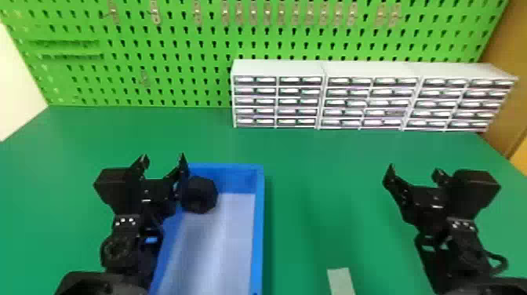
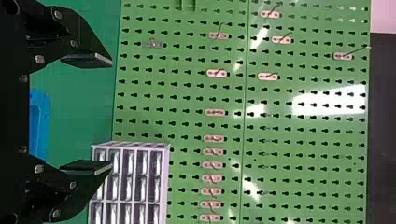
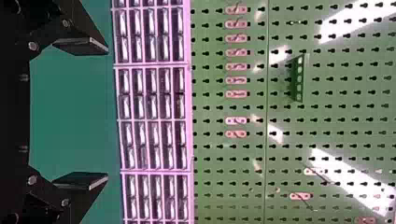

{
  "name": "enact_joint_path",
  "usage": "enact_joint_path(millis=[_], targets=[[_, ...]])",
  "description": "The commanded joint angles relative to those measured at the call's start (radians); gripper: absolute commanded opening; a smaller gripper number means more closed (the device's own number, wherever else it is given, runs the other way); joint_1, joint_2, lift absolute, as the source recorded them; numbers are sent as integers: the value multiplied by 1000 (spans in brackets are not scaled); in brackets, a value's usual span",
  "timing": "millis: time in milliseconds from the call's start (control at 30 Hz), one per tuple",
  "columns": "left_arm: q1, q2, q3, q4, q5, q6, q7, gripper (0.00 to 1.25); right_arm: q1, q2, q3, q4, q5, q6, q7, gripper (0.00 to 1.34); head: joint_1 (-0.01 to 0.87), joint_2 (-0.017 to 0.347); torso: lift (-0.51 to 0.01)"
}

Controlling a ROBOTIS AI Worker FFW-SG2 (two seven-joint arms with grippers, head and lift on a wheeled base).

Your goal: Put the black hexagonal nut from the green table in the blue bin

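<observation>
No text, label, brand, number or sign can be read in any of the three views.

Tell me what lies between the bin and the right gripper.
In the head view, green table lies between the bin and the right gripper; lower in that view, a pale strip lies on it.
</observation>
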Motion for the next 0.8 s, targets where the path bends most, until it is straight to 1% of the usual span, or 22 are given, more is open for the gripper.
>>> enact_joint_path(millis=[0, 767], targets=[[-1, 0, -1, 0, 0, 0, 0, 773, 1, 2, -2, 0, 0, 0, 0, 1014, 657, 57, -95], [-3, 0, -3, 0, 0, 0, 0, 773, 6, 5, -6, 0, -2, 0, 0, 1014, 657, 57, -95]])
